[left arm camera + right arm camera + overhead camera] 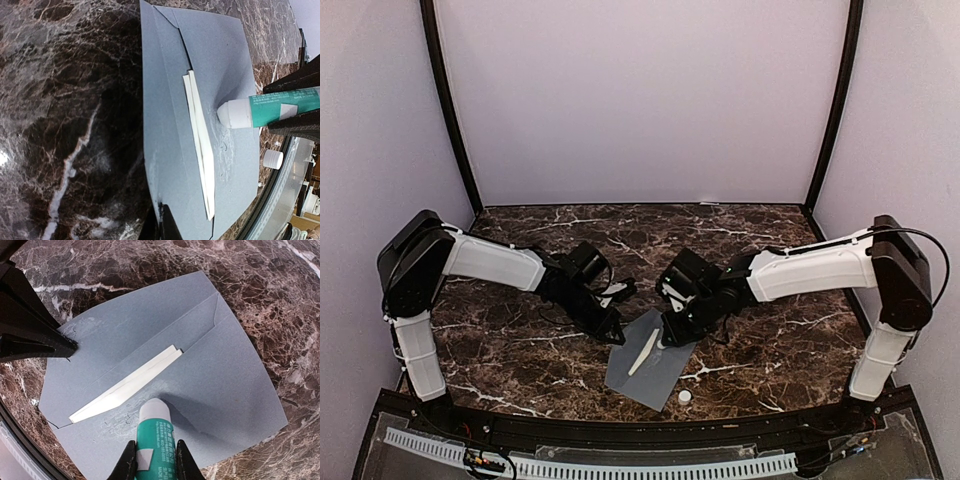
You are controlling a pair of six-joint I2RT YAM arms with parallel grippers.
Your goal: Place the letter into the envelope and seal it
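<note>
Your letter (pixel 130 382) sits tucked in the pocket of the envelope (pixel 225 380), a cream edge showing along the mouth, all lying toward 6 o'clock on the table (pixel 520 240). Seen from the right wrist, your right gripper (pixel 154 460) clamps a glue stick (pixel 155 435), its tip pressing the pocket's face at 6 o'clock of that edge, while the left gripper (pixel 65 346), closed and empty, pins the 9 o'clock corner. Drift toward 12 and glue may catch the letter; press harder and the envelope could wrinkle or slip the pin.

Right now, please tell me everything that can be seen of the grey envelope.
The envelope is thin slate-grey paper, lying opened on the dark marble table. The cream letter sticks partly out of its pocket. The right tool holds a teal glue stick whose white tip presses the grey paper beside the letter; shiny smears show there. The shut left tool pins one edge.
</note>
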